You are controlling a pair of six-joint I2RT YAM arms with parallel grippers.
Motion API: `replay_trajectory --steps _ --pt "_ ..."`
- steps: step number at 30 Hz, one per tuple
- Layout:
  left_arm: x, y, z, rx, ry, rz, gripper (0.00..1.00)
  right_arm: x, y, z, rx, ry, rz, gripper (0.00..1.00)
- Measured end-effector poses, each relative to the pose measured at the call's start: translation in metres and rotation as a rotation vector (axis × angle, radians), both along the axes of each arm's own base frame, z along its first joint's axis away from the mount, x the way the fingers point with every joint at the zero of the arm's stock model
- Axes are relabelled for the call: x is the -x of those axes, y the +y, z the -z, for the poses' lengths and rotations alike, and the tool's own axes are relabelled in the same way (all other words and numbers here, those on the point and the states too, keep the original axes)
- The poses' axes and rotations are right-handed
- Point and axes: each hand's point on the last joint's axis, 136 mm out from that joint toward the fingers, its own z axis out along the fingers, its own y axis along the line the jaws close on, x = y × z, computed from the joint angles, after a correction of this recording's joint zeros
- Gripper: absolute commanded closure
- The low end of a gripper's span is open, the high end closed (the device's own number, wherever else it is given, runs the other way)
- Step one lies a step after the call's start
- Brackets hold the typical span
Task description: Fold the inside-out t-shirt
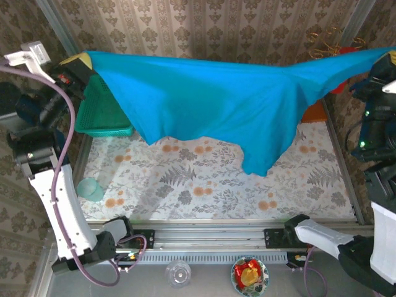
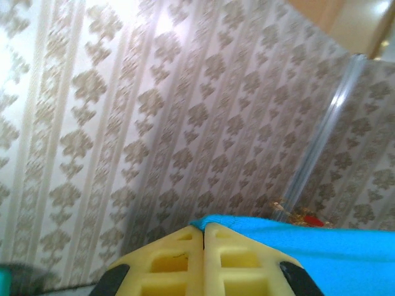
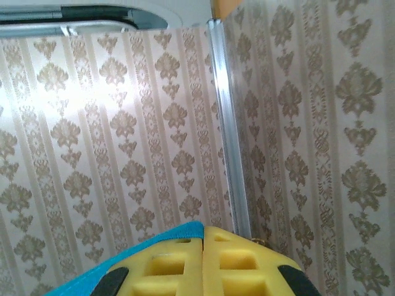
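The worktop (image 1: 204, 185) wears a floral-patterned cover; a teal-green mesh basket (image 1: 102, 114) stands at its far left corner; a small pale teal cup (image 1: 91, 189) rests near its left edge.

Looks like you're running in a lab test cell dressed up to feel like a home, not an actual room. The damask wallpaper panels (image 1: 185, 25) sit in bare aluminium posts (image 3: 228, 123), so they read as booth walls. Your floral tablecloth (image 1: 204, 179) covers a bench framed by metal edging, and a slotted aluminium rail (image 1: 210, 238) runs along the near side where the robot arm bases (image 1: 309, 232) bolt on. A purple cable (image 1: 62, 154) loops loose down the left.
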Motion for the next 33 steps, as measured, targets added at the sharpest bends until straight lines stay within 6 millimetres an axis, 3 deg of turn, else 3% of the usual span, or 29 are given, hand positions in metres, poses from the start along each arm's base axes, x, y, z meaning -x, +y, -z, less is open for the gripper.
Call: replay_trajectory --steps 6,10,15,18,21,25,28,33 --pt "0.053 -0.020 -0.029 -0.027 -0.160 0.064 1.00 0.039 -0.016 -0.009 -0.025 -0.105 0.014 1.00" --pt "0.075 -0.028 -0.040 -0.042 -0.221 0.090 1.00 0.054 -0.022 -0.023 -0.027 -0.159 0.028 1.00" --pt "0.071 -0.028 -0.046 -0.035 -0.233 0.101 1.00 0.050 -0.020 -0.043 -0.015 -0.183 0.042 1.00" --pt "0.053 -0.024 -0.044 -0.023 -0.211 0.107 1.00 0.029 -0.012 -0.052 0.010 -0.170 0.054 1.00" --pt "0.021 -0.024 -0.030 -0.005 -0.159 0.130 1.00 -0.009 0.000 -0.050 0.044 -0.116 0.072 1.00" --pt "-0.038 -0.035 0.015 -0.002 -0.044 0.158 1.00 -0.087 0.012 -0.019 0.084 0.018 0.113 1.00" --pt "-0.095 -0.045 0.074 -0.009 0.089 0.158 1.00 -0.157 0.012 0.028 0.080 0.144 0.123 1.00" --pt "-0.195 -0.054 0.212 -0.025 0.392 0.117 1.00 -0.277 0.006 0.139 0.046 0.381 0.119 1.00"
